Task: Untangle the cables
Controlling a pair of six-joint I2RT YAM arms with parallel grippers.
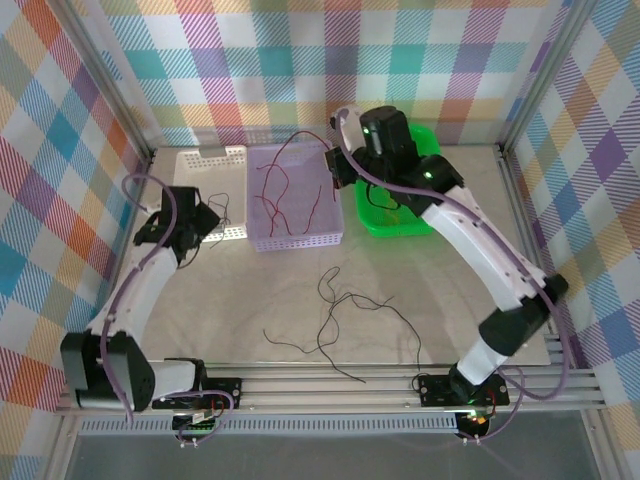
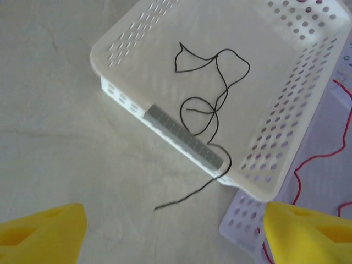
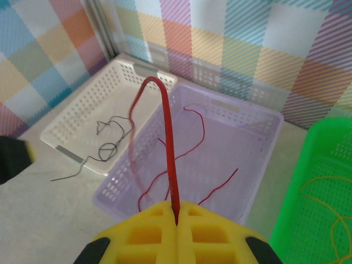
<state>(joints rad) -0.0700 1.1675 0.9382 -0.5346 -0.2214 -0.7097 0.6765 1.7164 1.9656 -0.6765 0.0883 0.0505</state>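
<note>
The right gripper [image 3: 177,213] has its yellow fingers pressed tight together on a red cable [image 3: 168,137], which rises straight out of the pinch, arches over and hangs down over the lilac basket [image 3: 118,190]. More red cables [image 3: 219,187] lie loose on that basket's floor. The left gripper [image 2: 176,231] stands spread wide, its yellow fingers [image 2: 44,231] at the two lower corners of its wrist view and nothing between them (bare table below). Just ahead of it a black cable [image 2: 217,104] lies looped in the white basket [image 2: 286,126], one end trailing over the near wall onto the table [image 1: 250,300].

In the top view the white and lilac baskets sit side by side, touching, at the far edge, with the green basket [image 3: 308,181] to the right of the lilac one; an orange-yellow cable [image 3: 324,181] lies in it. Several black cables [image 1: 340,300] sprawl tangled on the pale, marbled tabletop nearer the arm bases. Checked cloth walls [image 1: 300,60] in pastel colours close in three sides.
</note>
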